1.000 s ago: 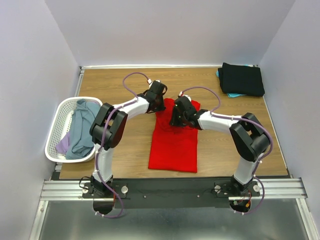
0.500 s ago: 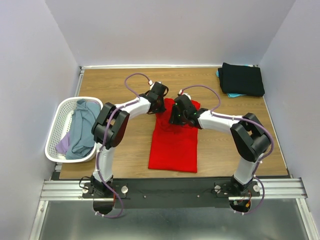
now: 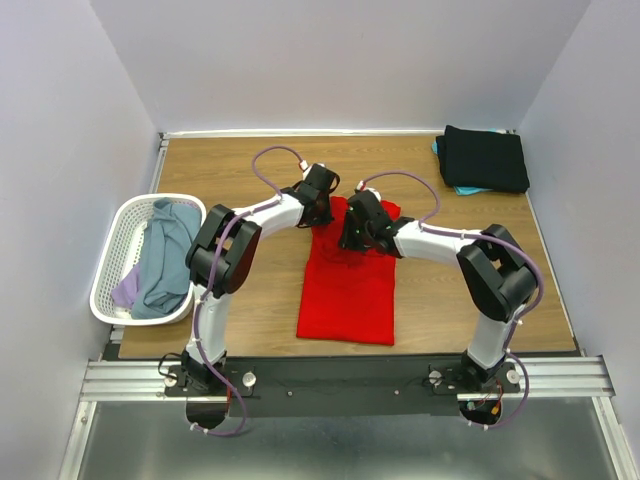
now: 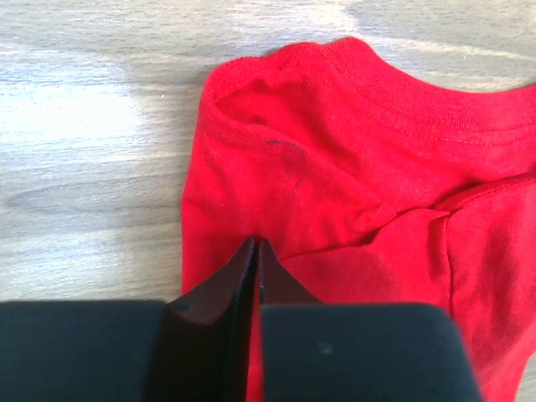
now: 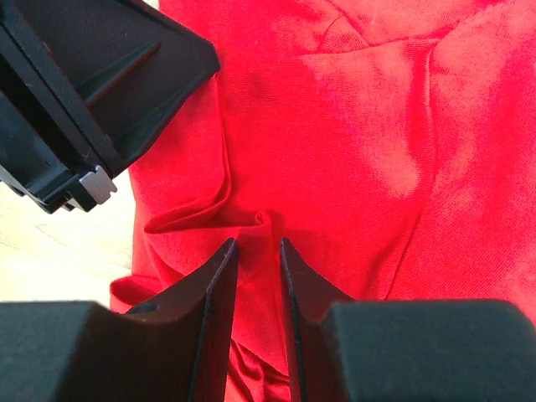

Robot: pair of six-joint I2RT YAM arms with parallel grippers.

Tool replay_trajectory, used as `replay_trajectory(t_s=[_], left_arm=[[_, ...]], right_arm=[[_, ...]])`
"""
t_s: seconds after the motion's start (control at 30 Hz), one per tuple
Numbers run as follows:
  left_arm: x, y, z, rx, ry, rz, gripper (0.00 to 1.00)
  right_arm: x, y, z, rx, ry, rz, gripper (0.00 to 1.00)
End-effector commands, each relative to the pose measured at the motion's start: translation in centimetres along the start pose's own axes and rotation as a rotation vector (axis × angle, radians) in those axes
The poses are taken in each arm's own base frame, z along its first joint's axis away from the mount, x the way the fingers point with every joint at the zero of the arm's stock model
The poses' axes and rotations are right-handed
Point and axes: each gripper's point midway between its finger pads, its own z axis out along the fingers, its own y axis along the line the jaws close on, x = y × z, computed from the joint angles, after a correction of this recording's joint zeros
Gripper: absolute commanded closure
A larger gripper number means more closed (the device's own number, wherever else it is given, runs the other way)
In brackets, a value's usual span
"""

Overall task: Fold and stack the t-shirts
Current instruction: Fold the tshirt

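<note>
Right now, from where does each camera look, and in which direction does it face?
Top external: above and behind the bases, facing down on the brown wooden table; left arm and right arm show.
Left wrist: on the left arm, facing down at the collar of the bright red cloth t-shirt; closed left pincer shows.
Right wrist: facing down at red folds; right pincer shows.
Shared: all three see that t-shirt.

No legible text, labels, brand marks, numbers or signs appear in any view: not on the cloth items, the robot arms, the basket or the wooden surface.
</note>
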Motion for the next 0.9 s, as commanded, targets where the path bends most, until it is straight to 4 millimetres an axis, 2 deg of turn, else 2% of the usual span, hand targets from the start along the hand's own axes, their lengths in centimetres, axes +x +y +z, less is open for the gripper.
replay_trajectory(t_s=[0.0,0.07,0.63,0.87], left_arm=[[-0.8,-0.5,-0.3,-0.002,-0.023,0.013,0.95],[-0.9,-0.6,-0.5,0.004,-0.025,0.015,1.00],[-2.0,-0.8,-2.2,0.014,-0.062,0.014,1.00],[-2.2,-0.9,-2.6,0.022,-0.070,0.015,1.00]], right_arm=[[-1.1,1.0,0.3,-0.017,-0.030,0.015,0.66],[-1.2,1.2,0.4,-0.021,-0.031,0.015,0.66],[-0.5,1.2,1.5,-0.027,-0.008,0.029,0.67],[-0.5,1.2,1.1,-0.031,-0.014,0.034,0.86]])
